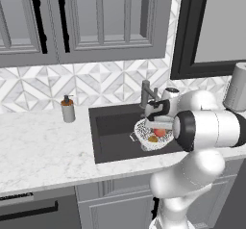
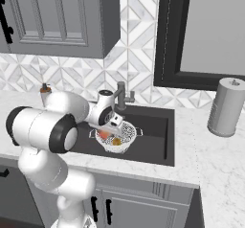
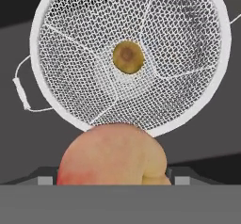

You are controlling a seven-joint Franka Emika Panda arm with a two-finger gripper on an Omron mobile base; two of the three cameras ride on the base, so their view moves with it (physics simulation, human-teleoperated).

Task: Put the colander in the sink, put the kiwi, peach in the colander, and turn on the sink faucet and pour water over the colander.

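gripper [image 3: 110,183] grasps the peach [image 3: 113,155] above the colander [image 3: 129,53]; hand view reveals kiwi [image 3: 128,57] inside.

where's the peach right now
The peach sits between the gripper fingers above the colander, which rests in the sink with the kiwi at its centre.
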